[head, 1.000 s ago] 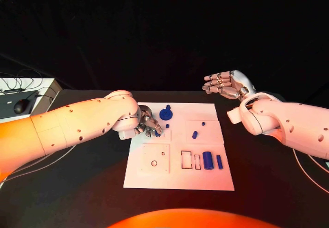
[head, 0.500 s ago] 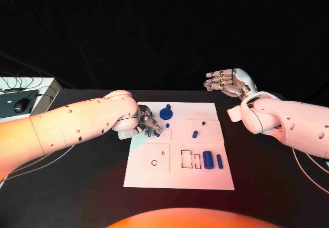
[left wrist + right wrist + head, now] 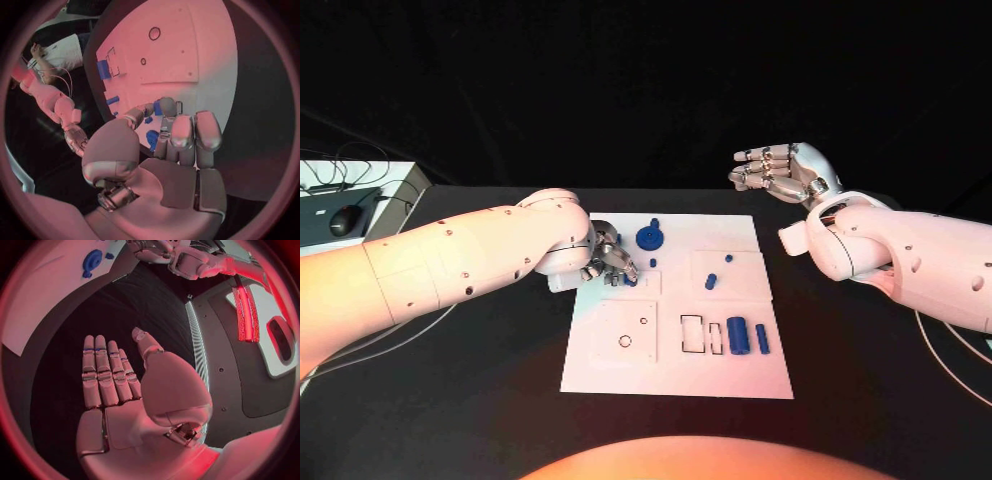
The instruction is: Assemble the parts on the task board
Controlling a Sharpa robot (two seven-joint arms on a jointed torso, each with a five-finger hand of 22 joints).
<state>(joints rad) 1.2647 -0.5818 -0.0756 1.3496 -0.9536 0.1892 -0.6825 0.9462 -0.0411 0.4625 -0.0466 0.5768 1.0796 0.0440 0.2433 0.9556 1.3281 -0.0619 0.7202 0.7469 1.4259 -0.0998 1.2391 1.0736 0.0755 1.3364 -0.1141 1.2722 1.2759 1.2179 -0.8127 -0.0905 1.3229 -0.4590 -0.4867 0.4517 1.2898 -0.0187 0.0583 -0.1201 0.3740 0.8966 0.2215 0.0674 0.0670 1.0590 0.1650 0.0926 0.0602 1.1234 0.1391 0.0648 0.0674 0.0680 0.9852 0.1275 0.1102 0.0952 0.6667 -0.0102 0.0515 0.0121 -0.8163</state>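
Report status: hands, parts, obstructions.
Left hand pinching a small blue part over the task board. Right hand open, off the board. Nothing blocking.

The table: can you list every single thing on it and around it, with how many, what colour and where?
Table: one, black, under everything.
Task board: one, white, middle of the table.
Round part: one, blue, far end of the board.
Small parts: a few, blue, middle of the board.
Long parts: two, blue, side by side at the board's right.
Mouse: one, black, far left on a pale surface.
Left hand: silver, fingers down at a small blue part on the board's left edge.
Right hand: silver, flat, raised beyond the board.
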